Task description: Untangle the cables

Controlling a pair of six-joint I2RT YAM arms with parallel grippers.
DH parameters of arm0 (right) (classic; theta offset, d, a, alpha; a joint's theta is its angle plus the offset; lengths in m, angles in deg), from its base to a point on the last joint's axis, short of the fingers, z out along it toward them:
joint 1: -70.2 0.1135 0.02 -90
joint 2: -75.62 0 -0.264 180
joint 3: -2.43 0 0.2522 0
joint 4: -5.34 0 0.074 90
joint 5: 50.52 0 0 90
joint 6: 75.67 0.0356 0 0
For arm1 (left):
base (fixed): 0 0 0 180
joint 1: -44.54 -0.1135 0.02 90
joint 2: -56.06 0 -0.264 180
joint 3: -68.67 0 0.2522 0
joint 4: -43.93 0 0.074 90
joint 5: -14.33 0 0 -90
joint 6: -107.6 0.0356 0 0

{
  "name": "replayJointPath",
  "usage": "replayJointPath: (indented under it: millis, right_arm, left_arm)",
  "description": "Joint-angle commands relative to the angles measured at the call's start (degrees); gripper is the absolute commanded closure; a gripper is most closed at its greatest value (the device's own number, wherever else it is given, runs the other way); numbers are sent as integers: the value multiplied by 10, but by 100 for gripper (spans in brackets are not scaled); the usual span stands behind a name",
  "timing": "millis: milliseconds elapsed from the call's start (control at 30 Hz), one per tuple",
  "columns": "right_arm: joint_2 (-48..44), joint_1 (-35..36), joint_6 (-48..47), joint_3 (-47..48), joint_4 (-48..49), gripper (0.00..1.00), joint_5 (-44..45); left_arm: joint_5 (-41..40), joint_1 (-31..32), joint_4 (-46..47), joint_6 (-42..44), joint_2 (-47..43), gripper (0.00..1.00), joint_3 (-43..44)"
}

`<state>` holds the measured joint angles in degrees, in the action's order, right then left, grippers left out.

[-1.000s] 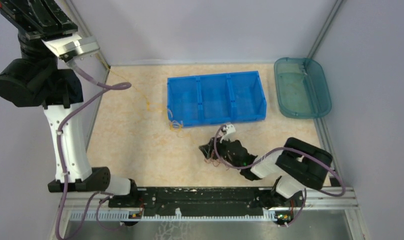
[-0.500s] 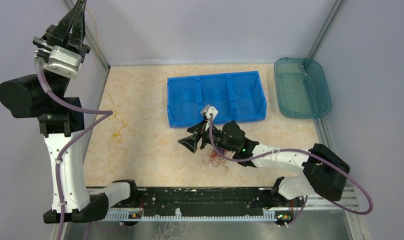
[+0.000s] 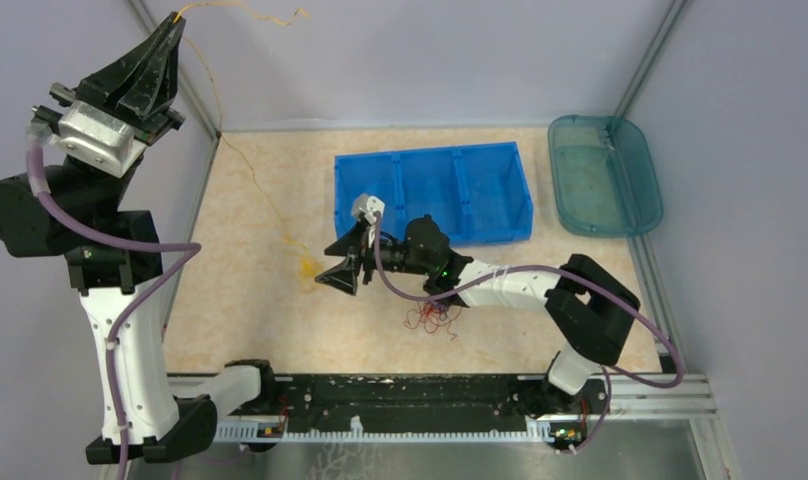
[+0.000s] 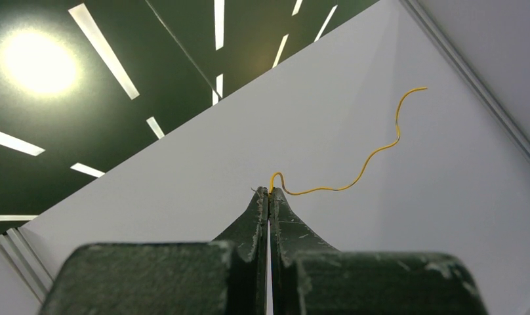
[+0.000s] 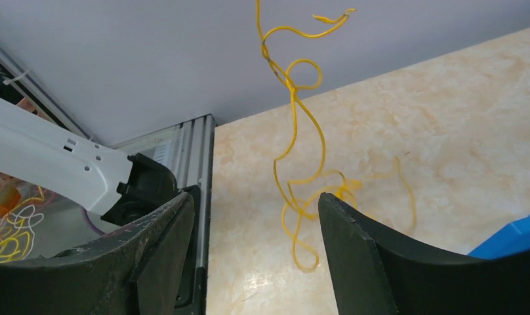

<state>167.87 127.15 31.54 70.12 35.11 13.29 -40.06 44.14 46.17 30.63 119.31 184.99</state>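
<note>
Between the closed tips of the left end effector (image 4: pixel 269 191), held high, sits one yellow cable (image 4: pixel 354 180), evidently so its loops hang free. Those loops dangle just ahead of the right end effector (image 5: pixel 254 200), jaws wide, apparently placed to catch them. Red cables (image 3: pixel 430 318) lie behind it on the counter (image 3: pixel 250 320).

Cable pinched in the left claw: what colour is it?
Yellow; the cable shows best in the left wrist view.

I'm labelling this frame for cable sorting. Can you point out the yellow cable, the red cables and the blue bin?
yellow cable (image 3: pixel 308 272): top view, its bunched lower end.
red cables (image 3: pixel 432 318): top view, middle of the tangle.
blue bin (image 3: pixel 430 151): top view, its far rim.
</note>
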Motion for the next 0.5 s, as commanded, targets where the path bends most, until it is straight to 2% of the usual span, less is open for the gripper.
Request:
replayJointPath:
  millis: [0,133,200,400,467]
  right_arm:
    - [19,2,17,28,78,30,-36]
    - [46,9,17,44,73,33,-24]
    - [54,11,14,51,67,39,-5]
    - [53,11,15,35,67,88,27]
    - [51,11,17,28,65,91,23]
  left_arm:
    - [12,-2,-3,-27,-7,100,12]
    - [15,-2,2,-40,-7,100,11]
    - [14,-2,5,-45,-7,100,11]
    - [22,-2,12,-39,-14,100,14]
    - [25,-2,15,-38,-16,100,14]
